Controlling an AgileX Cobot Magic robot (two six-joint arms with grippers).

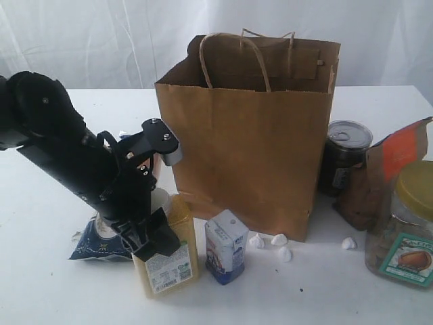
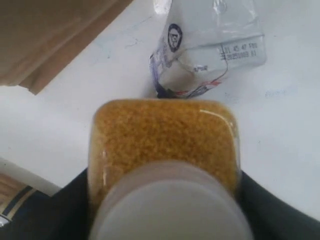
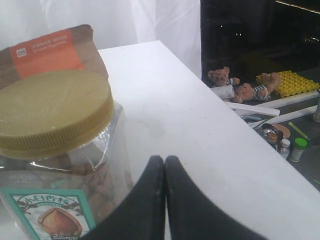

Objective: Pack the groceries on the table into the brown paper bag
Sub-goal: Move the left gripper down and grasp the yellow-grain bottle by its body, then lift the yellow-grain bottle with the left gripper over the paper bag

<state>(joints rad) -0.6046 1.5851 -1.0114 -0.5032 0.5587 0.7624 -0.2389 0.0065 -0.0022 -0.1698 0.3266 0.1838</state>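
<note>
Straddling the yellow-grain jar (image 1: 169,264) from above, the left gripper (image 1: 150,237) has a finger at each flank; they pinch it. The jar stands upright on the table (image 1: 54,291), long axis vertical, pale lid up, by the brown paper bag (image 1: 250,149)'s near left corner. A shallow hold could let its smooth walls slip, tipping it onto the small blue-white carton (image 1: 225,245) beside it

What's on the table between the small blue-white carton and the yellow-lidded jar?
Four small white lumps on otherwise bare table, shown in the exterior view.
</note>
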